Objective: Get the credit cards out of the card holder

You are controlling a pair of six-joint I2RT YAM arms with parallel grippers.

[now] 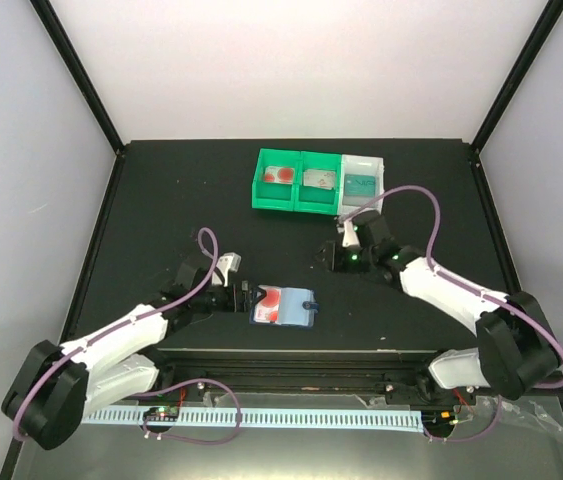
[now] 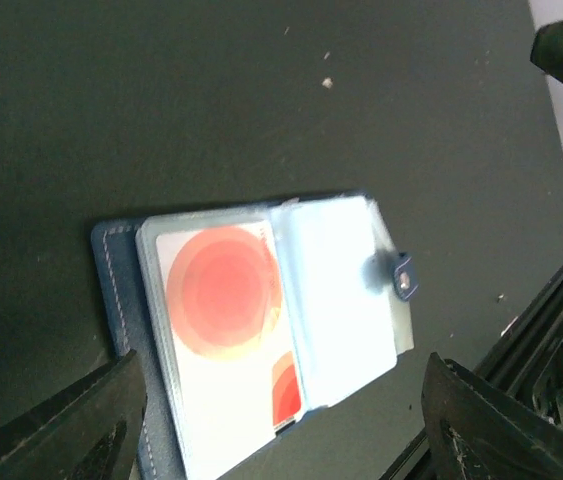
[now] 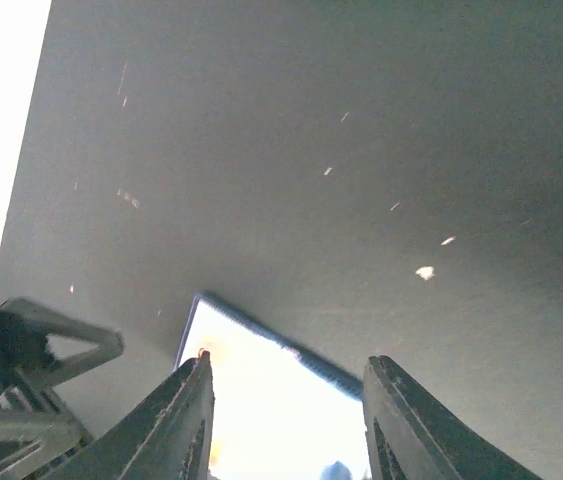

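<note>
The card holder [image 1: 283, 307] lies open on the black table near the front edge, navy outside with pale blue pockets. A white credit card with red circles [image 2: 226, 330] shows in its left pocket; the right pocket [image 2: 336, 290] looks pale and blank. My left gripper [image 1: 240, 297] sits at the holder's left edge, open, with its fingers [image 2: 81, 430] wide on either side of the holder's near end. My right gripper [image 1: 345, 256] hovers to the upper right of the holder, apart from it and open. Between its fingers [image 3: 186, 415] the holder [image 3: 261, 395] shows bright ahead.
At the back stand a green two-compartment tray [image 1: 295, 203] and a white tray [image 1: 361, 160]. A red-circle card [image 1: 279, 175], a greyish card [image 1: 318, 178] and a teal card [image 1: 361, 184] lie in them. A metal rail [image 1: 291, 370] runs along the front edge.
</note>
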